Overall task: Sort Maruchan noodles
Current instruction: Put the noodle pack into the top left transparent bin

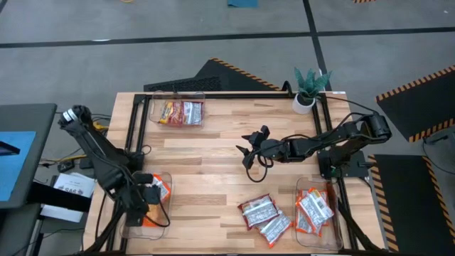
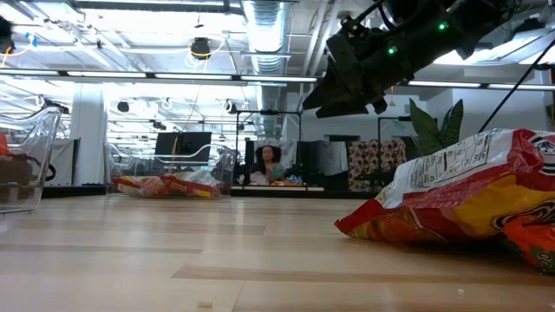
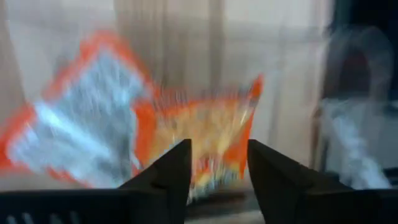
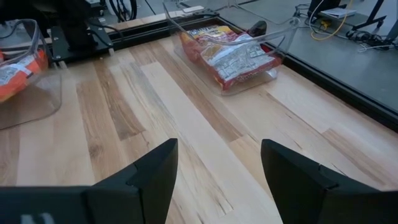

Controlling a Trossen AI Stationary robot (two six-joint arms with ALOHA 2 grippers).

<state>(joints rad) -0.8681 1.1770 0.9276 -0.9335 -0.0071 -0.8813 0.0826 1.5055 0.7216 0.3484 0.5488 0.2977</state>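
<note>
I can read no text, brand, number or sign on the packets in any view. The packet (image 2: 468,195) lying nearest the low camera carries a block of fine black print on its white panel and part of a large yellow letter form on red at the frame edge; neither can be read. The packets in the far bin (image 4: 233,56), seen from my right wrist, show dark print on silver, too small to make out. The packets (image 3: 124,124) ahead of my left fingers (image 3: 165,177) are blurred, so their printing cannot be told. From above, the loose packets (image 1: 264,219) show print only as specks.
</note>
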